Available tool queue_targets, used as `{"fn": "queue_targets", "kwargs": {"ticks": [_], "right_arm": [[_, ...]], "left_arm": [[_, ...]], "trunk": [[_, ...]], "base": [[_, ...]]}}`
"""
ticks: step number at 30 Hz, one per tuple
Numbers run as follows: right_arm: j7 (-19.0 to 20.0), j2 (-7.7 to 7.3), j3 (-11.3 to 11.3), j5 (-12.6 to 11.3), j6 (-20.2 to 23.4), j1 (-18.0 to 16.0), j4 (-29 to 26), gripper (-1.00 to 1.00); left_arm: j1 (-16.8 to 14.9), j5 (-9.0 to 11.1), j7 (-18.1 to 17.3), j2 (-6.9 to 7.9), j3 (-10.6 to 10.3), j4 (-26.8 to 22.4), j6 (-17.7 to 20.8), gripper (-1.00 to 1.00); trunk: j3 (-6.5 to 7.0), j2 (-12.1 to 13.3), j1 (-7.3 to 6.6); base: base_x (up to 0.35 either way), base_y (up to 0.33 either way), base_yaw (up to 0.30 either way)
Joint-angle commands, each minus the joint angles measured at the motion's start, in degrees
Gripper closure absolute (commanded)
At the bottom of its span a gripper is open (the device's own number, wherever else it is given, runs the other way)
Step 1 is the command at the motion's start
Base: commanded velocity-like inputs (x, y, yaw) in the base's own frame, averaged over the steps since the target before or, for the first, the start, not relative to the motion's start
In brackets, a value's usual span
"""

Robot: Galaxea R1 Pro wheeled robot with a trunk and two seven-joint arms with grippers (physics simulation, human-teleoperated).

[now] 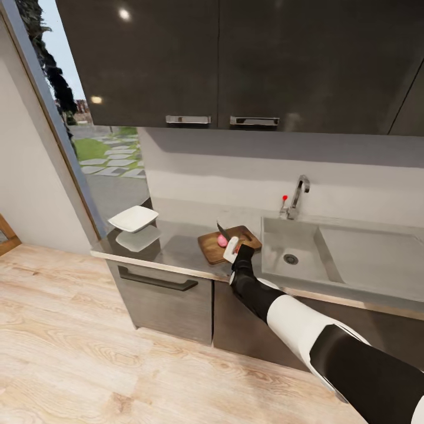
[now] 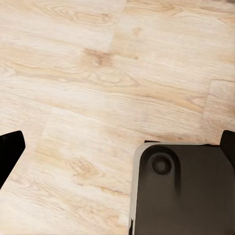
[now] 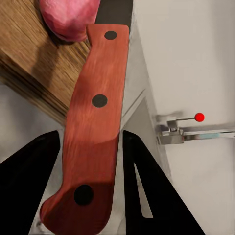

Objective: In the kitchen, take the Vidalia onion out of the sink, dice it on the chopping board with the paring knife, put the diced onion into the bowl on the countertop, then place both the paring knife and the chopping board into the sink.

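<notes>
The pink Vidalia onion lies on the brown chopping board, which rests on the grey countertop just left of the sink. My right gripper is shut on the paring knife, whose dark blade points up and back to the left beside the onion. In the right wrist view the red-brown riveted handle sits between my black fingers, with the onion and the board just beyond. The white bowl stands at the counter's left end. My left gripper hangs open over the floor.
The chrome tap with its red knob rises behind the basin, and the drainboard stretches to the right. Dark wall cabinets hang above. A window is at the left. My base sits on the wooden floor.
</notes>
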Motion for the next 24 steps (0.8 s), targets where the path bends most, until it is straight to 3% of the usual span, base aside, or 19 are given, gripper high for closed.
{"fn": "queue_targets", "kwargs": {"ticks": [1,24], "right_arm": [[-0.02,0.0,0.37,0.31,0.49,0.21,-0.01,1.0],[0.02,0.0,0.37,0.31,0.49,0.74,0.25,1.0]], "left_arm": [[0.03,0.56,0.19,0.05,-0.5,-0.12,-0.06,-1.0],[0.01,0.56,0.19,-0.03,-0.5,-0.1,-0.06,-1.0]], "trunk": [[-0.11,-0.12,0.04],[-0.11,-0.12,0.04]], "base": [[0.0,0.007,0.0],[0.01,-0.01,0.0]]}}
